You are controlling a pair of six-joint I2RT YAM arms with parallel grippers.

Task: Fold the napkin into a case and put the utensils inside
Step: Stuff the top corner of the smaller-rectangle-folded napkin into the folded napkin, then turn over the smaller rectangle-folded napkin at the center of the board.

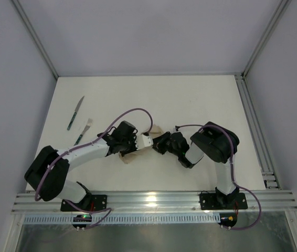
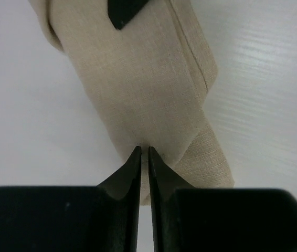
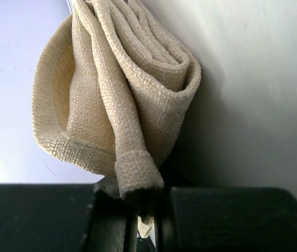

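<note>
Napkin point(image 1: 129, 156), folded into a narrow layered strip, on the table point(image 1: 201, 105) between the two wrists. Right gripper point(image 3: 138, 197) is clamped on a hemmed end; left gripper point(image 2: 144, 148) stands a slit apart, tips at the opposite fold, grip uncertain. Thin, soft and light, it would likely sag and unfold, so layered edges are the best hold.

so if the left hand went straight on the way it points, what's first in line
The folded napkin: the left hand has its tips right at its near edge, so cloth comes first. A dark fingertip shows further on, depth unclear.
</note>
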